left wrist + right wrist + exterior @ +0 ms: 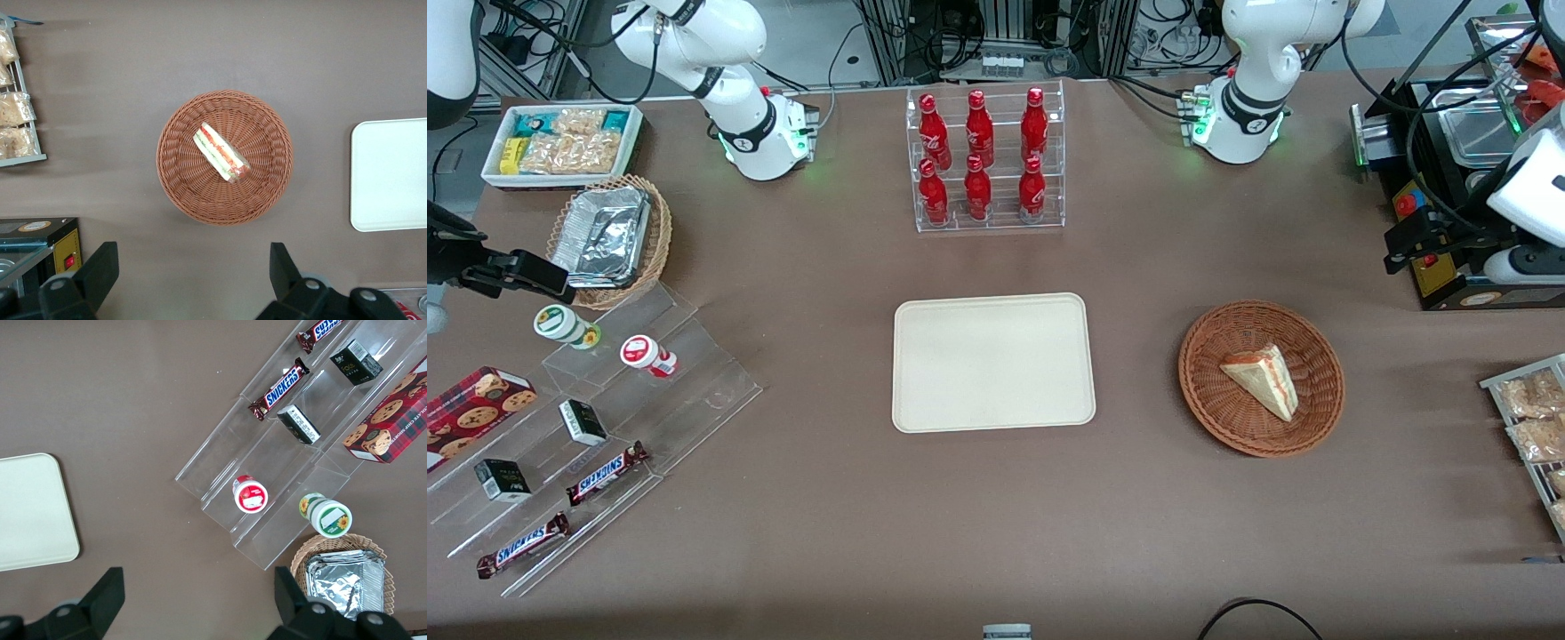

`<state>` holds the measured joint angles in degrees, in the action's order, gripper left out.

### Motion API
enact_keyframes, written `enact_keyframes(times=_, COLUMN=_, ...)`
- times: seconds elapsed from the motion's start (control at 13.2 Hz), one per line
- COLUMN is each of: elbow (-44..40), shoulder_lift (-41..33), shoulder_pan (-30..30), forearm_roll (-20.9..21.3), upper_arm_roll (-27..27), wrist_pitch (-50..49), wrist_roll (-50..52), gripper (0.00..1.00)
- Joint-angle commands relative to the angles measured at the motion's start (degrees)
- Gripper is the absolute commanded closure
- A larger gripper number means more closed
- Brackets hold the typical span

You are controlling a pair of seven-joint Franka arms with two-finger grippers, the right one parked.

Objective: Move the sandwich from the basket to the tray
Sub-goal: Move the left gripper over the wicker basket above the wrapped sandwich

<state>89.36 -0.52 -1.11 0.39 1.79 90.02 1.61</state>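
The working arm's gripper hangs high above the table with its two dark fingers spread wide apart and nothing between them. It is well clear of everything on the table.

Looking down from its wrist, the basket sits almost straight below, a little ahead of the fingertips, and the sandwich lies in it near the middle, on its side with the red and green filling edge showing. From the front, the sandwich rests inside the reddish-brown basket, its pale bread face up, touching only the weave.

The tray lies flat beside the basket, toward the parked arm's end of the table, with a stretch of brown table between the two. From the wrist camera only one rounded end of the tray shows, off to the side of the gripper and level with the basket.

Farther from the front camera than the tray stands a clear rack of red bottles.
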Motion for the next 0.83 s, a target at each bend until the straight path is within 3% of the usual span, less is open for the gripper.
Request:
enact_keyframes(times=0.0, elbow=-1.2, shoulder_lift=0.1, shoulder_pan=0.1, forearm_roll=-0.1, upper_arm_roll=-0.1, wrist_pitch=-2.5, wrist_roll=-1.3, gripper=0.00)
enact_keyframes(times=0.45, elbow=0.7, shoulder_lift=6.0, shoulder_pan=0.1, forearm_roll=1.6, upper_arm_roll=0.0, wrist_pitch=0.9, wrist_roll=-0.1, gripper=0.00)
enact_keyframes(times=0.76, elbow=9.4, shoulder_lift=6.1, shoulder_pan=0.2, forearm_roll=1.7, upper_arm_roll=0.0, wrist_pitch=11.7, wrist_roll=5.1, gripper=0.00)
